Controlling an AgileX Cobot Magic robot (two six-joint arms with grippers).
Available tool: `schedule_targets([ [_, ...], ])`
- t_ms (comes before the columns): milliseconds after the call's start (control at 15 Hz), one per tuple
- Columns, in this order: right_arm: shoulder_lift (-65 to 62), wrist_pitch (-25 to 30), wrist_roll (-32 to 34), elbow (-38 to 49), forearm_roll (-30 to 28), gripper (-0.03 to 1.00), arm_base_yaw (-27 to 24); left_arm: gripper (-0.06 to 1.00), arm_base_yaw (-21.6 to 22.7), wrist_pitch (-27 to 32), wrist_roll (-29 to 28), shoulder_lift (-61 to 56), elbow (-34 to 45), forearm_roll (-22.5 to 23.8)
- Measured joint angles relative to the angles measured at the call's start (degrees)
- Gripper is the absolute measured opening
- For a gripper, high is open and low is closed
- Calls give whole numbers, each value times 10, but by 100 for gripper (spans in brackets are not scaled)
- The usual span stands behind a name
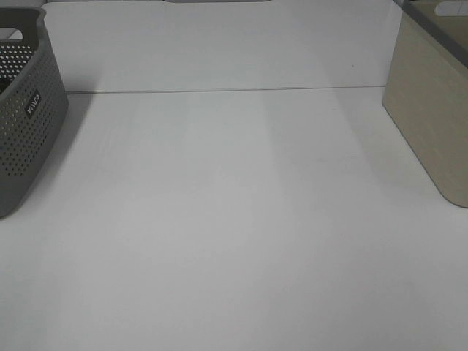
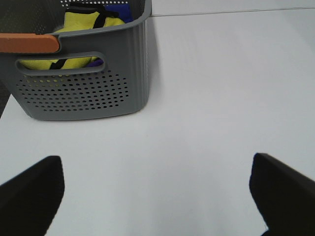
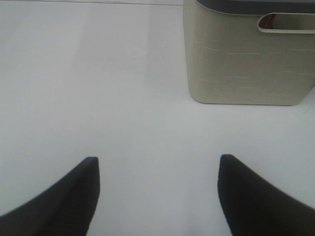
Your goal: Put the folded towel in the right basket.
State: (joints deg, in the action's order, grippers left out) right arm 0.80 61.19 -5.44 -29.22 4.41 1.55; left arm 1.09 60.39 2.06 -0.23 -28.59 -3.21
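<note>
The right basket (image 1: 431,110) is beige and stands at the table's right edge; it also shows in the right wrist view (image 3: 241,64), and its inside is hidden. A yellow cloth with black trim (image 2: 83,22) lies in the grey perforated left basket (image 2: 83,93), next to a blue-purple cloth (image 2: 123,12). I cannot tell whether either is the folded towel. My left gripper (image 2: 156,162) is open and empty, low over the table in front of the grey basket. My right gripper (image 3: 158,158) is open and empty in front of the beige basket. Neither gripper shows in the exterior view.
The grey basket (image 1: 29,124) stands at the table's left edge. An orange-brown bar (image 2: 29,43) lies across its near rim. The white table (image 1: 234,219) stretches between the two baskets, with a seam along its back.
</note>
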Motion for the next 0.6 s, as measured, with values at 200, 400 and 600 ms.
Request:
schedule_targets([
  [200,-5,-1,0,1,2,65,0,97,0,0,0,0,0,0],
  [400,-11,-1,0,1,3,65,0,97,0,0,0,0,0,0],
  [600,-11,-1,0,1,3,65,0,97,0,0,0,0,0,0],
])
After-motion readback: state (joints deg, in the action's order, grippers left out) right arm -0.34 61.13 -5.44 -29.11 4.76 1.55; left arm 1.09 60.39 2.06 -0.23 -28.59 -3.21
